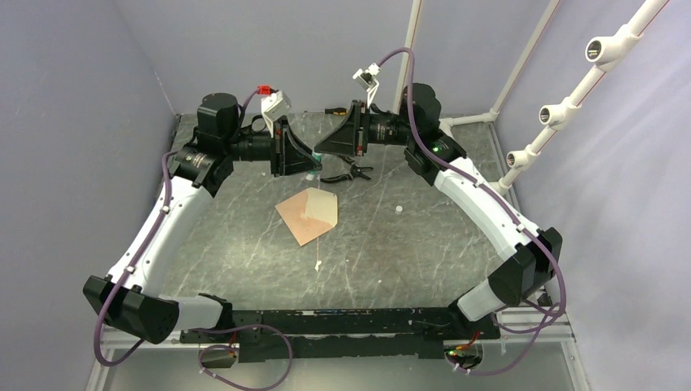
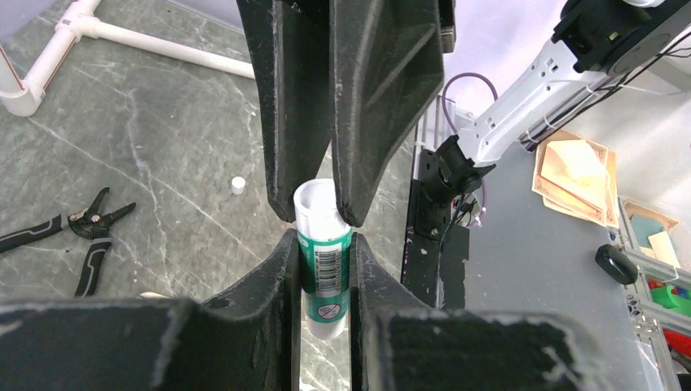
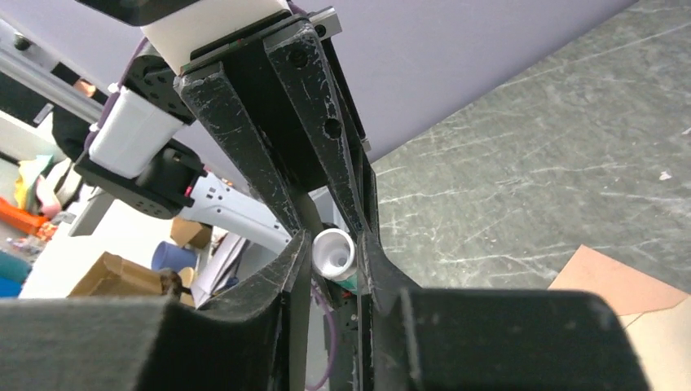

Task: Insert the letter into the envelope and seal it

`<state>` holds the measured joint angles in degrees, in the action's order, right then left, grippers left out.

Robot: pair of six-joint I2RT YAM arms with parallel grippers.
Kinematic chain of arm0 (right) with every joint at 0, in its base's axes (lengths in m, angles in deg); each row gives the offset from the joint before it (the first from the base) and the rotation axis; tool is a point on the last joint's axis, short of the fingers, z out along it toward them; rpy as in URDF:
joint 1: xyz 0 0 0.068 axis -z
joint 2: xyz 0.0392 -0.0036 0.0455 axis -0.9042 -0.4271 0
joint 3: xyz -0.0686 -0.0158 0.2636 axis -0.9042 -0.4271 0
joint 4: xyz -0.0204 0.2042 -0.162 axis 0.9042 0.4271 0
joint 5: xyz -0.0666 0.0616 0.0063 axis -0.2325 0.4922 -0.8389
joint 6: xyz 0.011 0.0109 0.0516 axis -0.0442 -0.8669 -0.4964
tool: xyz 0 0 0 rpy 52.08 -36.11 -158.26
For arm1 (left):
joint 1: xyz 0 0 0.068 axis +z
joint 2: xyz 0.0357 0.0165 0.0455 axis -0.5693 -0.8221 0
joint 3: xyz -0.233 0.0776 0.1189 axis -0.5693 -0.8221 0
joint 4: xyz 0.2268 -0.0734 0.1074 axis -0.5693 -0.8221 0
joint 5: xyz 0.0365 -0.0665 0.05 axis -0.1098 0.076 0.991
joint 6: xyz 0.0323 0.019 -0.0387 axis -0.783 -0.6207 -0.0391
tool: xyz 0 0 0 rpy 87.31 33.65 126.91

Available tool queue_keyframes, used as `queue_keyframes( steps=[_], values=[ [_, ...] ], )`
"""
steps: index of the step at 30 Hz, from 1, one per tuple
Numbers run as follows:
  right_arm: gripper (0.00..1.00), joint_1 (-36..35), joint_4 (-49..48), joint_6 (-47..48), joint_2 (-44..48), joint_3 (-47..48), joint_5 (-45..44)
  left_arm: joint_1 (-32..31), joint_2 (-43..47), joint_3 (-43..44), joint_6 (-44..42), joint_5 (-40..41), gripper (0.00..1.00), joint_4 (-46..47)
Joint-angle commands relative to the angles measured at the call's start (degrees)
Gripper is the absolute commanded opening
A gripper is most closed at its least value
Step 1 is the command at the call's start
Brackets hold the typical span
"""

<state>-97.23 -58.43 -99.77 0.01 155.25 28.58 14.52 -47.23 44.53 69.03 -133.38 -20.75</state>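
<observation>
Where the two arms meet above the far half of the table (image 1: 424, 244), the left gripper (image 2: 324, 243) is clenched on a glue stick (image 2: 326, 273), its fingers pressing the green, barcoded label from both sides. The right gripper (image 3: 332, 244) faces it from the opposite side, and its narrowed fingers flank the open white end (image 3: 334, 251) of the same stick. They press on this end.

The envelope (image 1: 305, 216) lies flat near the table's centre, just nearer the arm bases than the joined grippers, and neither gripper touches it. It is kraft-brown with a paler cream patch on its right part. The letter cannot be told apart from it as a separate sheet.

Black-handled pliers (image 1: 349, 170) lie on the table under the right gripper, just beyond the envelope's far corner and apart from it. A small white piece (image 1: 399, 209) sits to the right of the envelope, well apart. A screwdriver (image 1: 330, 109) rests at the far edge. White pipe framing (image 1: 562, 110) borders the table's right side.
</observation>
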Motion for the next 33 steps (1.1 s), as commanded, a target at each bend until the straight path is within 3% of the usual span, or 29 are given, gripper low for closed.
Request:
queue_keyframes(
  steps=[1, 6, 8, 12, 16, 17, 18, 21, 22, 24, 27, 33],
  values=[
    [0.18, -0.4, -1.5, 0.3, -0.1, 2.9, 1.8, 0.0, 1.1, 2.0, 1.2, -0.5, 0.03, 4.0],
    [0.05, -1.2, 3.7, 2.5, -0.2, 5.2, -3.6, 0.0, 1.5, 1.9, 0.9, 1.8, 0.02, 3.8],
    [0.00, -3.3, 10.8, 5.4, -0.8, 8.7, -11.0, 0.0, 1.5, 1.9, 0.3, 4.7, 0.02, 2.5],
    [0.00, -6.0, 30.0, 7.8, -5.2, 21.7, -32.3, 0.0, 0.8, 3.6, -1.3, 15.9, 0.02, -2.1],
    [0.00, -7.6, 35.4, 6.8, -6.6, 24.7, -44.7, 0.0, 0.0, 4.9, -2.1, 19.4, 0.02, -4.0],
    [0.00, -7.7, 34.9, 6.7, -6.5, 24.5, -44.2, 0.0, 0.0, 4.9, -2.2, 19.0, 0.02, -4.0],
    [0.06, -7.7, 33.9, 6.7, -6.4, 24.0, -42.7, 0.0, 0.2, 4.8, -2.1, 18.6, 0.02, -3.8],
    [0.49, -7.6, 29.2, 8.4, -4.6, 20.8, -33.0, 0.0, 1.0, 3.4, -2.0, 17.3, 0.02, -2.5],
    [0.59, -7.5, 27.9, 8.9, -3.9, 19.6, -30.3, 0.0, 1.2, 3.1, -2.0, 17.2, 0.02, -2.2],
    [0.67, -7.4, 27.6, 9.9, -3.7, 19.4, -25.8, 0.0, 1.4, 2.9, -2.4, 16.5, 0.02, -2.2],
    [0.64, -7.4, 32.3, 11.0, -6.3, 23.3, -22.6, 0.0, 1.5, 2.5, -2.7, 14.8, 0.02, -1.7],
    [0.35, -7.3, 33.1, 9.5, -7.9, 23.7, -20.4, 0.0, 2.9, 1.3, -1.7, 11.4, 0.02, 1.3]
  ],
)
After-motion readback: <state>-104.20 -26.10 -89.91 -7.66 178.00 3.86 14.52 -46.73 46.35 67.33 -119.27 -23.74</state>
